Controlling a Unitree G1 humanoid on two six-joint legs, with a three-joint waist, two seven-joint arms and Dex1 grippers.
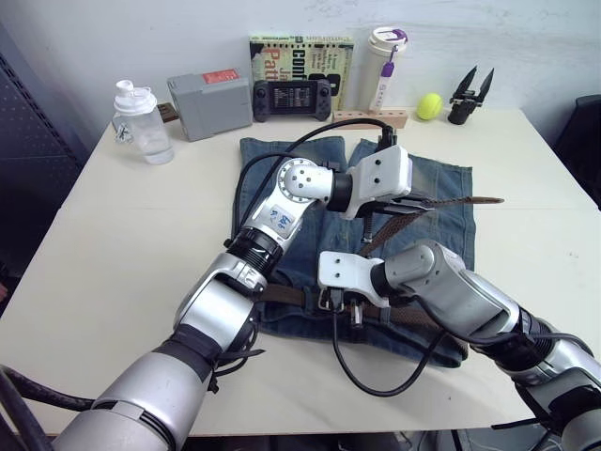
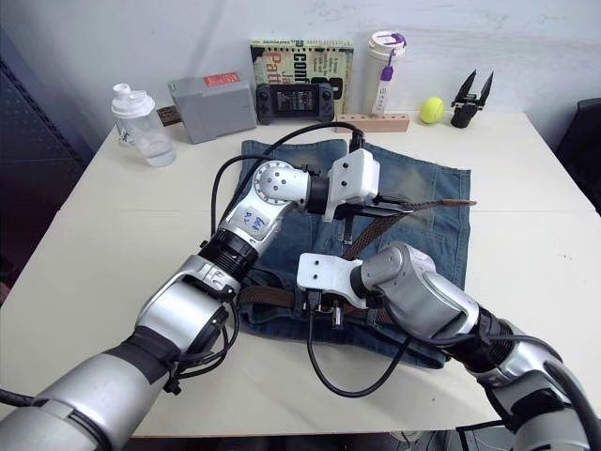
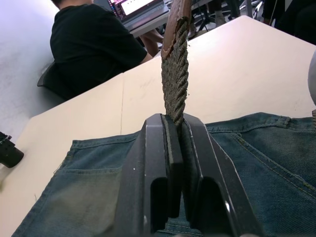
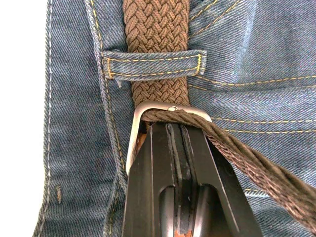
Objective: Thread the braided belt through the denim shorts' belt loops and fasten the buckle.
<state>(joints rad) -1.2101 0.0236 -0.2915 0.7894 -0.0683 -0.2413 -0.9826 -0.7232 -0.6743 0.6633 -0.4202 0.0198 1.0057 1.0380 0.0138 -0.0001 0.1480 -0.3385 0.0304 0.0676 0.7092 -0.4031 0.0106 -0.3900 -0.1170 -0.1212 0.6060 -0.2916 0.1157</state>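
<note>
We see the denim shorts (image 1: pixel 427 193) spread flat on a pale table (image 1: pixel 141 244), waistband toward the robot. The braided belt (image 4: pixel 157 29) runs along that waistband and passes under one of the belt loops (image 4: pixel 154 64), which crosses it just before the buckle (image 4: pixel 168 108). The buckle lies flat on the denim, and the belt's free end comes out through its frame and rises away over the shorts.

Our right gripper (image 4: pixel 178 136) sits at the buckle with its two black fingers pressed close together, their tips right against the frame; we cannot tell whether they pinch the strap, the frame or nothing.

Our left gripper (image 3: pixel 177 121) is raised above the middle of the shorts and is clamped on the belt's free end. The woven strap sticks out beyond the fingertips, ending in its reddish-brown leather tip (image 1: pixel 485 200), which points out over the far leg of the shorts.

Along the back edge of the table we see a clear bottle (image 1: pixel 141 122), a grey box (image 1: pixel 208 104), a book (image 1: pixel 300 56), a white tumbler (image 1: pixel 383 70) and a yellow ball (image 1: pixel 429 105). The left wrist view also catches a person in a black shirt (image 3: pixel 94 49) seated beyond the table.
</note>
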